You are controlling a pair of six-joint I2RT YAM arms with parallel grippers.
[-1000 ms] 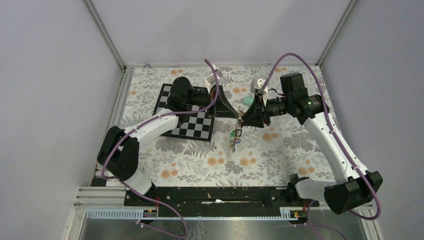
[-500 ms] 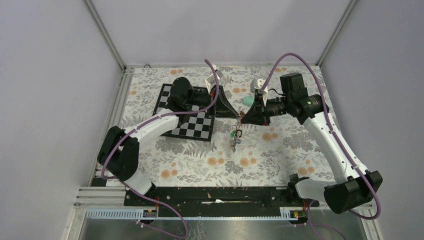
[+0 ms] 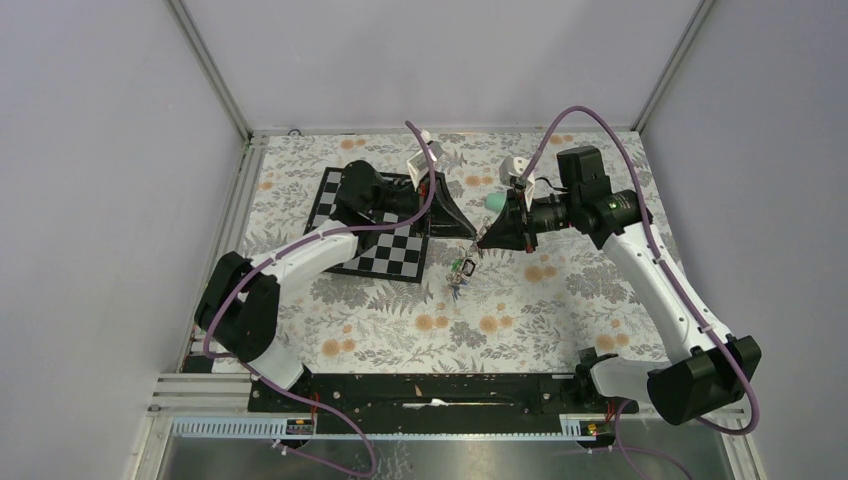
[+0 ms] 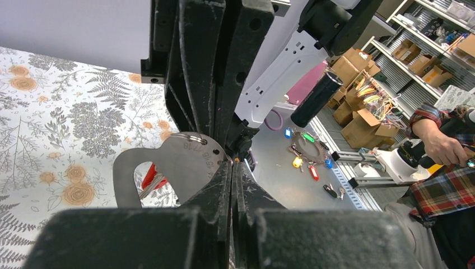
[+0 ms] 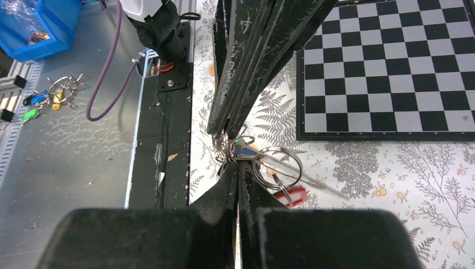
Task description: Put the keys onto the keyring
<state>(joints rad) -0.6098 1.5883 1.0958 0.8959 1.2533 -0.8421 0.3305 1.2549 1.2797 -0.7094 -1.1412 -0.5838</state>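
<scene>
Both grippers meet tip to tip above the floral mat. My left gripper [image 3: 467,235] [image 4: 231,163] is shut, and a flat grey metal key [image 4: 168,162] with a large hole sticks out of its tips. A red tag [image 4: 149,176] shows through that hole. My right gripper [image 3: 479,243] [image 5: 238,165] is shut on the gathered rings of the bunch of keys [image 3: 459,272]. That bunch carries a blue tag [image 5: 245,151], a green tag [image 5: 240,140], a round ring [image 5: 277,168] and a red tag [image 5: 292,196]. A thin blurred strip [image 5: 327,190], probably the flat key seen edge-on, trails to the right.
A chessboard [image 3: 375,240] lies under the left arm, and a teal object [image 3: 493,203] sits behind the right gripper. More tagged keys lie on the grey metal shelf [image 4: 305,154] [image 5: 47,92] in front of the table. A blue bin [image 5: 39,22] stands there too.
My right gripper has closed its jaws onto the bunch's rings. Both grippers and the hanging keys have shifted a little to the left.
</scene>
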